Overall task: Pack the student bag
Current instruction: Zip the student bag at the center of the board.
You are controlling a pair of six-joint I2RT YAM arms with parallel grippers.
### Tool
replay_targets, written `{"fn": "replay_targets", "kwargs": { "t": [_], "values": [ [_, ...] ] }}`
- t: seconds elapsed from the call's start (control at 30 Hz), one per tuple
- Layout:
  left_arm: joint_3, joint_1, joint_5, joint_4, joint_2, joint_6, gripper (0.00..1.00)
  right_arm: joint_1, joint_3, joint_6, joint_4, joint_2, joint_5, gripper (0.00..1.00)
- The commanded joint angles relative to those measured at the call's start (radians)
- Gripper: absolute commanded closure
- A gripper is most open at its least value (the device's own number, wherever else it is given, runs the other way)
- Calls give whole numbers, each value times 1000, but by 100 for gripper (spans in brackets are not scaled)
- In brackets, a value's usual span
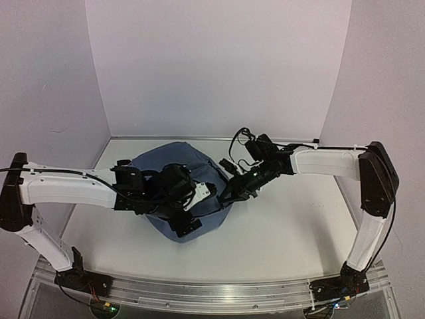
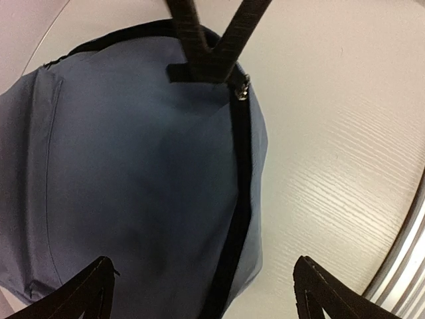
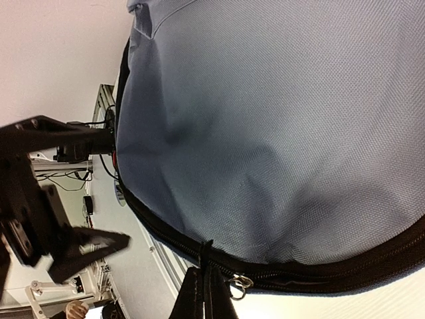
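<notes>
Fingers (image 2: 86,292) of the left gripper (image 2: 202,292) stand wide apart and hold nothing. They hover over the soft slate-blue fabric backpack (image 2: 133,166), which lies flat on the white wood-grain table (image 2: 332,166). Beneath the gap between these spread fingers runs the backpack's black zipper band (image 2: 239,173), curving along its rounded edge. One fingertip hangs over blue cloth, the other over bare table just past the backpack's rim.

Ahead of the left fingers, a small metal zipper pull ring (image 2: 243,90) sits on the band. Just beside that ring the right gripper (image 3: 199,296) meets the backpack, its dark fingers pressed together with their tips on the black band. Whether a fold of the band is pinched between them cannot be told.

From the right fingertips the blue fabric spreads away in a broad, slightly dimpled dome. Seen from above, the backpack lies under the left fingers and touches the tips of the right ones, with both arms reaching inward to it from opposite sides.
</notes>
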Motion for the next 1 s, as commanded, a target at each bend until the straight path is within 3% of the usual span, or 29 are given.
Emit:
{"fn": "replay_targets", "kwargs": {
  "t": [0.0,0.13,0.27,0.33,0.57,0.87,0.93,0.97],
  "values": [
    [105,-7,-10,81,98,39,10,-2,29,13,38,-10,-21,100],
    [171,-7,5,34,200,53,32,-4,28,11,37,-13,-17,100],
    [164,-9,40,-18,215,33,84,-28,27,6,35,-19,6,100],
    [126,-12,54,-23,181,11,99,-55,30,1,35,-20,21,100],
    [12,-19,128,-132,47,-50,100,-125,51,-33,34,-15,70,100],
    [-53,-19,94,-222,-71,-100,100,-218,145,-96,23,92,112,100],
    [-60,-20,75,-205,-84,-102,90,-216,132,-69,25,93,62,100],
    [-60,-21,69,-183,-96,-103,78,-212,122,-50,27,90,42,100]
  ]
}}
